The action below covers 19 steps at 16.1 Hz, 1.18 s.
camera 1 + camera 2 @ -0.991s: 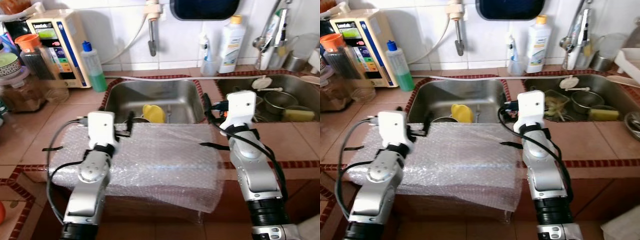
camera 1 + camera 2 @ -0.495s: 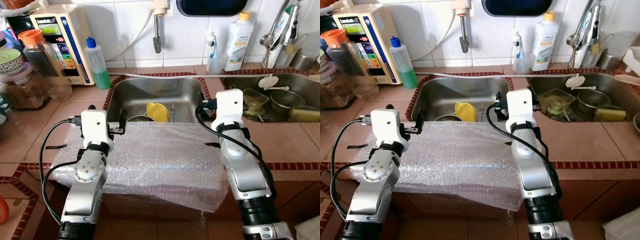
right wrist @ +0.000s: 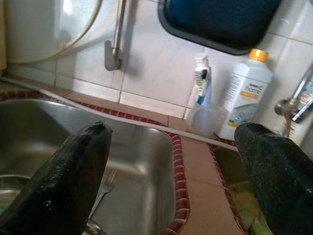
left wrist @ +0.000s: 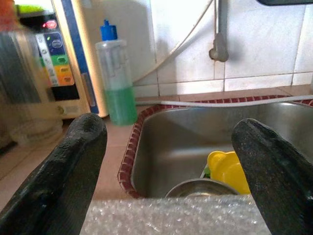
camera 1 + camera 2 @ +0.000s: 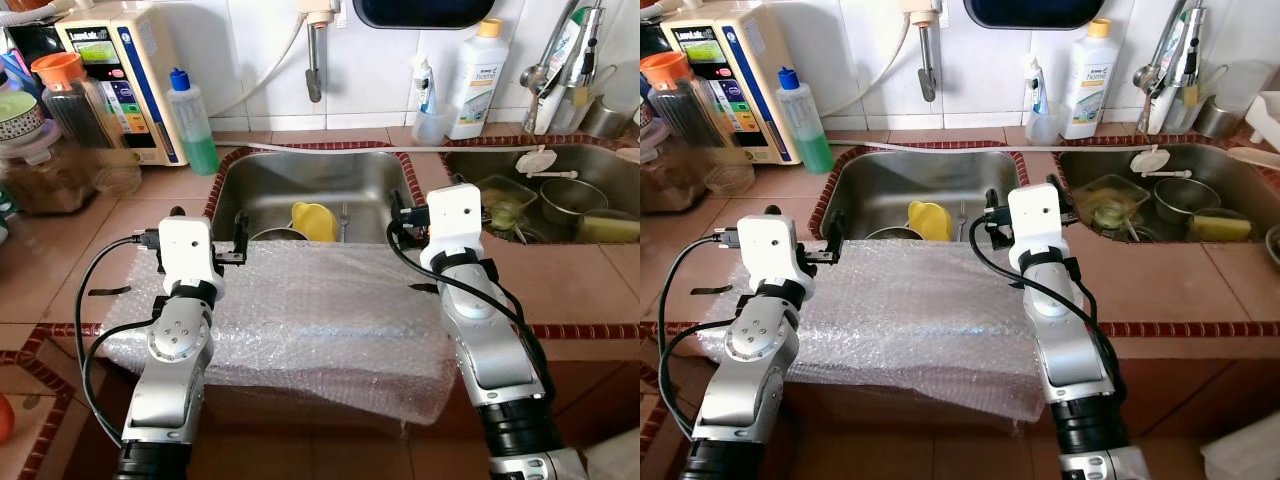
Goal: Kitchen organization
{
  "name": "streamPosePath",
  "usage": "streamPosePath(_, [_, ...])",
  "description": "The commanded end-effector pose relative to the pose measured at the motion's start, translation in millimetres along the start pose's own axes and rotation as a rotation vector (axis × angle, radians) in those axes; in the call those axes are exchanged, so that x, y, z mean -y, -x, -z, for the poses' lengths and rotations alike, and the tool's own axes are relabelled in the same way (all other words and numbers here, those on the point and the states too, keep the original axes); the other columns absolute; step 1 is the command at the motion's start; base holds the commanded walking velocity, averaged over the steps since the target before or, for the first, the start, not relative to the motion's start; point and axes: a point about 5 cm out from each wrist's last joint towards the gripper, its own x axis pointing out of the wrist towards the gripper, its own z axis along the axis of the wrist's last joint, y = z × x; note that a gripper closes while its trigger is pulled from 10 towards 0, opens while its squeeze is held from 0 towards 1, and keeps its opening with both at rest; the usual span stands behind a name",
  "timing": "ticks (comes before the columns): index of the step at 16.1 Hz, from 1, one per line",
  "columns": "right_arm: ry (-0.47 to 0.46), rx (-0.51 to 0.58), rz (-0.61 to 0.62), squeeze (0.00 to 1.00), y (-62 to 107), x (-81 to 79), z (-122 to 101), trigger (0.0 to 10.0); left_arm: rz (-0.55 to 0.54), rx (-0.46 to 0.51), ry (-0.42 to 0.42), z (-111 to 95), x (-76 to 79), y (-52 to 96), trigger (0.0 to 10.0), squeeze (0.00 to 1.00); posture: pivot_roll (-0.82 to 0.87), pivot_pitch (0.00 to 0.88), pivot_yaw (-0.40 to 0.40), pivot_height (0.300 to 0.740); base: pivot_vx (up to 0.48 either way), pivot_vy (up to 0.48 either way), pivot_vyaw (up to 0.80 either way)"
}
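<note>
Both arms reach over the bubble wrap sheet draped on the counter's front edge. The left gripper and right gripper gape wide, holding nothing, at the left sink's near rim. Likely an approach step; next, lower toward the wrap's far edge.

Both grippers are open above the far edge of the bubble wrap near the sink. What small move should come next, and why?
Probably lower the left gripper and right gripper toward the far edge of the bubble wrap. Both are open, hold nothing, and point over the bubble wrap into the basin.
</note>
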Motion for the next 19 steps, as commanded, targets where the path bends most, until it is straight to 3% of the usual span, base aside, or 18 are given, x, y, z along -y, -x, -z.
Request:
streamPosePath(1, [0.010,0.053,-0.030,0.00,-3.4,-6.5,-12.2,10.0,-0.025,0.000,-0.017,1.4,-6.0,1.5,10.0,0.00,-0.22,0.045,0.047,0.740,0.000,0.000,0.80])
streamPosePath(19, [-0.009,0.069,-0.081,0.00,-4.6,-9.9,-10.9,10.0,-0.039,0.023,-0.012,-0.2,-5.0,-4.6,10.0,0.00,-0.22,0.006,0.050,0.740,0.000,0.000,0.80])
